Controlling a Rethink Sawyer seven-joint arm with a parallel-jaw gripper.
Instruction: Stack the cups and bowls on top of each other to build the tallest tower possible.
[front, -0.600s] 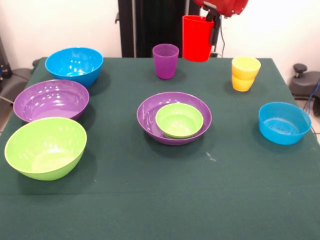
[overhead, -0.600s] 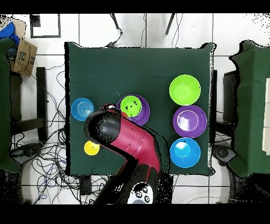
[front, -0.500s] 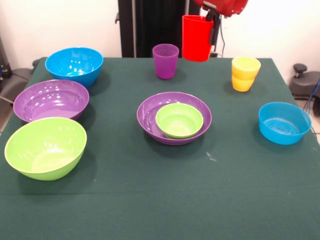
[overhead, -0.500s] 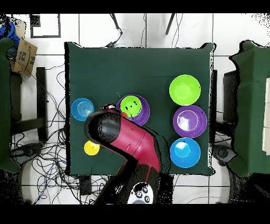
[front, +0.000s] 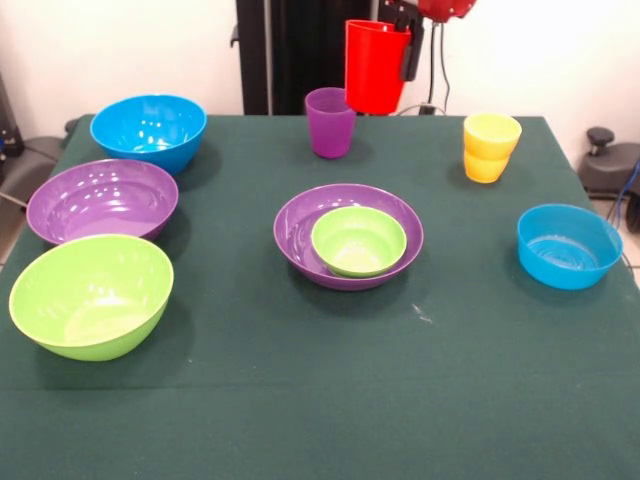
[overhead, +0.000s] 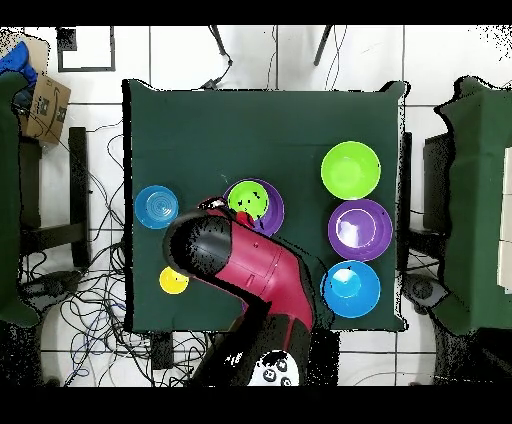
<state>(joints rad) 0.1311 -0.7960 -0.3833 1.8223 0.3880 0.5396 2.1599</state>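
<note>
My gripper is shut on the rim of the red cup and holds it upright in the air above the table's middle, near the small green bowl. The small green bowl sits inside a large purple bowl at the table's middle. Two stacked yellow cups stand at the far right. The small blue bowl is at the right. In the overhead view my arm hides the gripper, the red cup and the purple cup.
At the left stand a large blue bowl, a second large purple bowl and a large lime green bowl. The green table has open cloth at the front. Cables and chairs surround the table.
My gripper has carried the red cup to the left and slightly up in the front view, closer to above the small green bowl. The other things have not moved.
</note>
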